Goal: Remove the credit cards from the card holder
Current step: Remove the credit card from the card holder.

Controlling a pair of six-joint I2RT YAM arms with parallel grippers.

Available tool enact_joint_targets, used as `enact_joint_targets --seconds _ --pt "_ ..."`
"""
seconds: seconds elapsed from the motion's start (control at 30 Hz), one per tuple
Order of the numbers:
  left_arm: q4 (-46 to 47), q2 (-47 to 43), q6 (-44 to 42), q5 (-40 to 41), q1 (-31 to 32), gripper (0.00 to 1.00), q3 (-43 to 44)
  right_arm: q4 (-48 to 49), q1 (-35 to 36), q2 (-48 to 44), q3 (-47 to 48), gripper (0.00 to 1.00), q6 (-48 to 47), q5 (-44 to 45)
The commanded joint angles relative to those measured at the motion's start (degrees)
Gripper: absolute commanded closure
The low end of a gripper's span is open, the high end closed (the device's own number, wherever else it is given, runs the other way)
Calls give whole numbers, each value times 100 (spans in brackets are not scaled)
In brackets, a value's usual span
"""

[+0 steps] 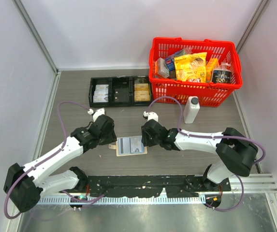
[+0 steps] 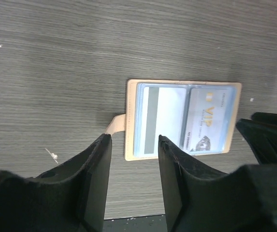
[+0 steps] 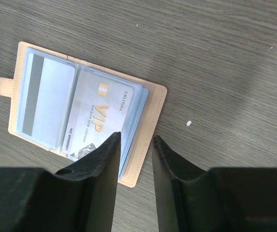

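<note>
**Tan leather-like folding card holder point(image 1: 131, 145) lying open and flat on the grey wood-grain bench point(image 1: 70, 96), between the 2 arms.**

The holder lies inside up, with its snap tab point(image 2: 115, 124) on the left arm's side. 2 credit cards sit in its clear blue-tinted sleeves: a pale card with a grey stripe point(image 3: 46, 96) and a silver card lettered VIP in gold point(image 3: 102, 116). The left fingers point(image 2: 97, 179) stand apart over the tab side, with nothing held. The right fingers point(image 3: 99, 169) leave a narrow gap over the opposite edge; whether they pinch it cannot be told. At the far side stand a black 3-compartment tray point(image 1: 120, 91), a red plastic basket point(image 1: 196, 94) of packaged goods and a white bottle point(image 1: 191, 109).
</note>
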State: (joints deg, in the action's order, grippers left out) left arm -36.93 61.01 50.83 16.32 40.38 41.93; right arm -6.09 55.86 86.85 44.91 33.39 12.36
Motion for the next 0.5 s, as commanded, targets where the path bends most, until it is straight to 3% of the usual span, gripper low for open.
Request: enact_joint_targets --seconds 0.0,0.23,0.47 --pt "9 -397 216 -268 -13 53 140 791 -110 -98 -61 66 212 -409" --pt "1011 -187 621 -1279 31 57 -264 1013 -189 42 -105 79 291 -691" --pt "1776 375 867 -1779 93 58 -502 1302 -522 280 -412 84 510 -1148"
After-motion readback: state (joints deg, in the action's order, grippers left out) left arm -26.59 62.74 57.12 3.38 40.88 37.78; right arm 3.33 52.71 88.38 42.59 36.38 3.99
